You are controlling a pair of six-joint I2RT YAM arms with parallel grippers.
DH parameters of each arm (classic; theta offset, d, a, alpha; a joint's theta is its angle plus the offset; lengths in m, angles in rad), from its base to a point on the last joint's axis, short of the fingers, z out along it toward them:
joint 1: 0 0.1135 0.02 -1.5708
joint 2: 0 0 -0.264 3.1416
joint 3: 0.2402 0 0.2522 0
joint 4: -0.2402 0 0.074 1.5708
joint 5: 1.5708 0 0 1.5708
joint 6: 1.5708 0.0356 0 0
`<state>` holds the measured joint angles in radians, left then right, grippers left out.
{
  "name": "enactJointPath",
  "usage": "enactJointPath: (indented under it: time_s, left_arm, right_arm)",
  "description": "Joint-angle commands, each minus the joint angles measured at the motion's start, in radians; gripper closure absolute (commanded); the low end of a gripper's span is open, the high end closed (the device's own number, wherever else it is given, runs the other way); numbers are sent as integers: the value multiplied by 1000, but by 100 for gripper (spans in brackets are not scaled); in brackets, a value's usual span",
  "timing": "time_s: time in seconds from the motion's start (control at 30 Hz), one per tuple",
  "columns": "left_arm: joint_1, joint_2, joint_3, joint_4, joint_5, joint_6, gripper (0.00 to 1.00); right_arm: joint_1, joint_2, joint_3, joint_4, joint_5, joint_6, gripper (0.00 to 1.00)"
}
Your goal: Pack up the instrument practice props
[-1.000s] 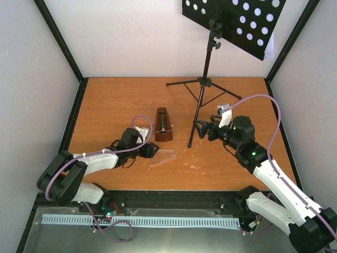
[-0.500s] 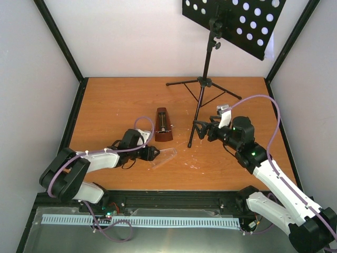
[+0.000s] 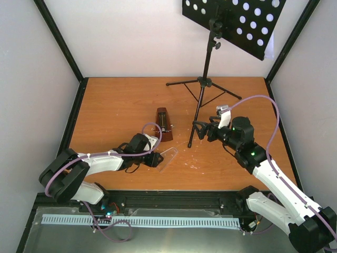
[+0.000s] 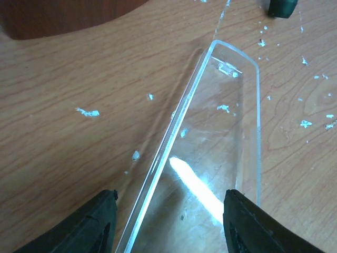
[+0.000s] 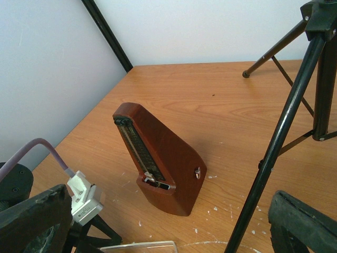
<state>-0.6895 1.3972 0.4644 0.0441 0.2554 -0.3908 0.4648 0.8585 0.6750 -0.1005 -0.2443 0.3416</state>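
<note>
The clear plastic cover (image 4: 210, 158) of the metronome lay flat on the table (image 3: 116, 105), near the front edge and apart from the metronome (image 5: 160, 158), which stood upright just behind it. The cover seemed light, thin and stiff, and probably slippery, so a hard pinch could crack it or make it jump away. I judged the long side walls near the wide end the best place to hold it, with gentle pressure. The left gripper (image 4: 168, 221) stood there, its jaws partly apart with one finger on each side of this end. Whether the pads already pressed the plastic, I could not tell.

The metronome looked solid and heavier, a smooth red-brown wooden body narrowing to the top. A grip low across the flat sides would probably be safer than one near the tip. The tall black music stand (image 3: 208, 68) stood behind on its tripod, top-heavy with the perforated desk, so it could tip if pushed at a leg. The right gripper (image 5: 166, 226) hovered wide open and empty, facing the metronome, with one stand leg just in front.

No brand or label could be read. The scale on the metronome front was too small.
</note>
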Motion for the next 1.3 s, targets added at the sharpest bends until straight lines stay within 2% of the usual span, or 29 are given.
enactJointPath:
  time_s: [0.0, 0.37, 0.53, 0.83, 1.27]
  left_arm:
    - [-15, -10, 41, -27, -46, -10, 44]
    - [-17, -50, 28, -59, -90, -35, 58]
    - [-27, -20, 35, -53, -86, -36, 60]
    - [-31, 22, 36, -44, -101, -57, 68]
    - [-31, 31, 38, -42, -97, -49, 89]
  right_arm:
    - [-5, -5, -10, 22, -3, 1, 0]
    - [-5, 12, -23, 42, -9, 11, 0]
    - [-5, 18, -22, 37, -4, 15, 0]
    - [-5, -31, -38, 15, 97, -4, 0]
    - [-5, -48, -43, -2, 156, -4, 0]
